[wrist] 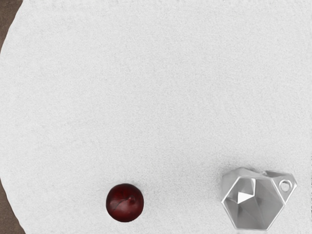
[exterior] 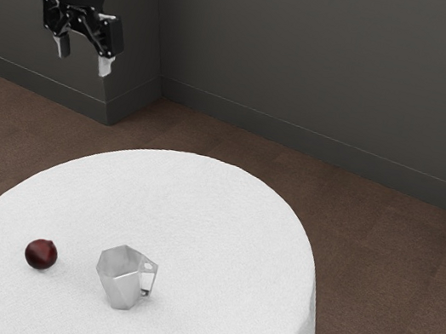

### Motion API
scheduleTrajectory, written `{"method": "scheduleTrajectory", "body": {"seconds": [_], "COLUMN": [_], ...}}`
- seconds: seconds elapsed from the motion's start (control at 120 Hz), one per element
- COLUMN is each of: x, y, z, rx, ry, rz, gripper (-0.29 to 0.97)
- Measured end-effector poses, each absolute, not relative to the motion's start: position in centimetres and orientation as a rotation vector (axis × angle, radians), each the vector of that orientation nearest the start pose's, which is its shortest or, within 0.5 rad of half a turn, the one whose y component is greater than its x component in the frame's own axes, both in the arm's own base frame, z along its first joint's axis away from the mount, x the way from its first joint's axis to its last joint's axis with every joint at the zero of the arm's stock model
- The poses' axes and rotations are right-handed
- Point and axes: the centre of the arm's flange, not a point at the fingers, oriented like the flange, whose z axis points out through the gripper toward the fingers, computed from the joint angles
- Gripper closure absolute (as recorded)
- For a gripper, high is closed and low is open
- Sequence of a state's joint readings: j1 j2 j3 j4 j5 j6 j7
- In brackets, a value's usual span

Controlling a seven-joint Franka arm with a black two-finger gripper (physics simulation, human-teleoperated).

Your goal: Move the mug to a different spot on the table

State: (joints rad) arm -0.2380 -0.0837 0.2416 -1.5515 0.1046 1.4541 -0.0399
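A faceted silver mug (exterior: 126, 276) stands upright on the round white table (exterior: 197, 214), near its front, with its small handle toward the exterior view's right. From above, the mug (wrist: 256, 199) shows an open angular mouth. My black gripper (exterior: 83, 61) hangs high above the table's far left side, well away from the mug. Its fingers are spread apart and hold nothing.
A dark red apple (exterior: 41, 253) lies on the cloth a short way to the exterior view's left of the mug; the apple (wrist: 125, 202) also appears from above. Brown floor surrounds the table, with a dark wall behind.
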Motion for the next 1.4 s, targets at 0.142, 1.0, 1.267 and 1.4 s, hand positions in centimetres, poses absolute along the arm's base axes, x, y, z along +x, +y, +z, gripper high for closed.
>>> {"method": "scheduleTrajectory", "body": {"seconds": [0.142, 1.0, 1.267, 1.4], "x": [52.4, 47.1, 45.1, 44.4], "y": [1.4, -15.9, -17.5, -18.4], "z": [65.1, 44.0, 39.7, 38.6], "rx": [-3.066, -2.894, -2.821, -2.811], "ry": [-0.077, 1.169, 1.422, 1.48], "rz": [0.021, 0.368, 0.391, 0.388], "gripper": [0.0, 0.0, 0.0, 0.01]}}
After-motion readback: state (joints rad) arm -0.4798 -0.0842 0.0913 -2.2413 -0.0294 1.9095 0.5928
